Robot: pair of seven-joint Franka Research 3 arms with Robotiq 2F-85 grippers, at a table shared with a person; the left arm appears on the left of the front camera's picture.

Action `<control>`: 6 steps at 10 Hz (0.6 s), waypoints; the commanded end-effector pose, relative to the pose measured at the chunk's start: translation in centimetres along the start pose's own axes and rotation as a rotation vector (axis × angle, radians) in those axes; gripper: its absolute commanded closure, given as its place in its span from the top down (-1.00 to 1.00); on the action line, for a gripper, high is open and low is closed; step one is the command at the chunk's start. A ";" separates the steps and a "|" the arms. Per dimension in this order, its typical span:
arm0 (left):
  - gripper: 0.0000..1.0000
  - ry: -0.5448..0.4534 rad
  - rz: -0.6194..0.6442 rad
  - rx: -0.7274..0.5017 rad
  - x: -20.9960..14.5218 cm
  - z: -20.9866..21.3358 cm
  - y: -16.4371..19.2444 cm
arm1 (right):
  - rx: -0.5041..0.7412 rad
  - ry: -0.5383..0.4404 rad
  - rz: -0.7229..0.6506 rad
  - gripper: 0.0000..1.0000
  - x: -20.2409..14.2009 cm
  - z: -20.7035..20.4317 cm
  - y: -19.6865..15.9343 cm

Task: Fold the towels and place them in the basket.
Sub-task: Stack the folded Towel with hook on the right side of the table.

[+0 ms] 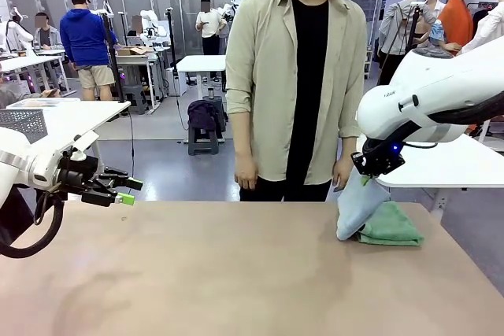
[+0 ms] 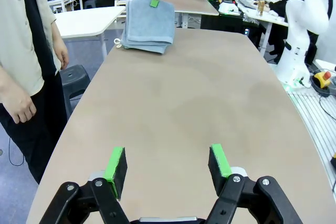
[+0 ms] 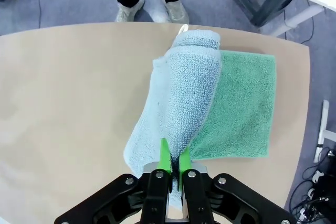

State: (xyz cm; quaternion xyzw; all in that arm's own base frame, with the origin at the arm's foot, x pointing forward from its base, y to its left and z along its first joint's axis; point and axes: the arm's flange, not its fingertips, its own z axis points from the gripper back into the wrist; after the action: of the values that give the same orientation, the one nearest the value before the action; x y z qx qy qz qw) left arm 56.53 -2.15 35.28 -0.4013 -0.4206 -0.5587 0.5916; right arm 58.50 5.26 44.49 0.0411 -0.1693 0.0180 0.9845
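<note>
Two small terry towels lay at the far right of the bare tan tabletop: one pale grey-blue rectangular towel and one mint green towel, folded flat. The grey-blue one rested partly over the green one and was lifted at its upper edge. The right gripper was clenched on that edge, its two green pads pinching a fold of the grey-blue cloth, which hung down from them onto the green towel. The left gripper hovered above the table at the opposite end, well apart from both towels, its two fingers spread wide and grasping nothing. One person in a beige shirt stood at the far edge, one hand hanging just beside the towels.
</note>
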 end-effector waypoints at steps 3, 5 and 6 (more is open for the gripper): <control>0.60 -0.003 -0.003 0.000 0.2 0.0 -0.1 | 0.000 0.001 0.000 -0.87 0.0 -0.1 0.0; 0.60 -0.003 -0.003 0.000 0.2 0.0 -0.1 | -0.020 -0.040 0.040 -0.87 1.2 0.6 -1.0; 0.60 -0.003 -0.003 0.000 0.2 0.0 -0.1 | 0.001 -0.051 0.055 -0.87 1.6 1.0 -1.7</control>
State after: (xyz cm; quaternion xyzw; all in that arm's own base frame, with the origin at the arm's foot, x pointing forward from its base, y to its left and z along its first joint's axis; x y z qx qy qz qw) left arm 56.53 -2.15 35.28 -0.4013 -0.4206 -0.5587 0.5916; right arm 58.99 4.64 45.46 0.0358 -0.1819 0.0262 0.9823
